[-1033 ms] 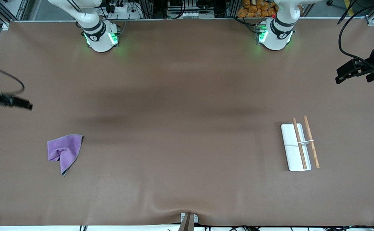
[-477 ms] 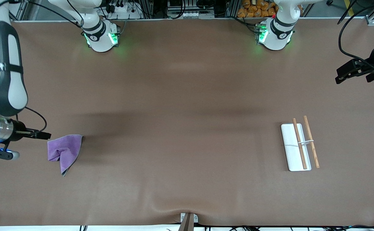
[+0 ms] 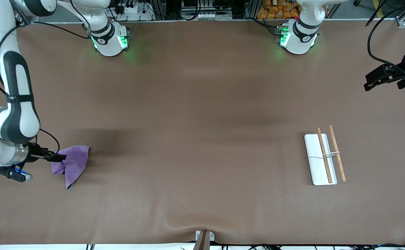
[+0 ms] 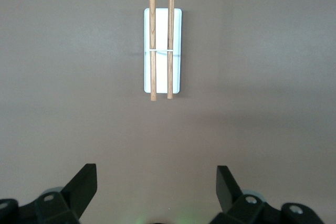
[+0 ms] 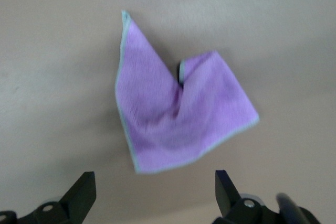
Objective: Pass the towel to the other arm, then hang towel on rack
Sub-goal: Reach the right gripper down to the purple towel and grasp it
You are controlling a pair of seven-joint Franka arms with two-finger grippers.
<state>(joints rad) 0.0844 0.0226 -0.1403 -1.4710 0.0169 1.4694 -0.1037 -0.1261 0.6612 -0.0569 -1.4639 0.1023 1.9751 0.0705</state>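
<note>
So far nothing is accomplished: the purple towel [image 3: 71, 165] lies crumpled on the brown table [image 3: 195, 121] toward the right arm's end, ungrasped. The right gripper [image 5: 152, 192] hangs over it, fingers spread. The left gripper [image 4: 156, 187], parted, waits above the table, the rack [image 3: 322, 158] well apart, bare.

The left wrist view looks down on the brown tabletop [image 4: 252, 77]. The rack [image 4: 163, 51] lies flat on it: a white rectangular base plate carrying two parallel light-brown wooden rods, joined near mid-length by a slim metal crosspiece. Both rods overhang the plate at each end. The left hand [image 4: 156, 182] hovers over bare tabletop, well apart from the rack. Its two dark fingertips [image 4: 84, 182] stand wide apart, with nothing between them
</note>
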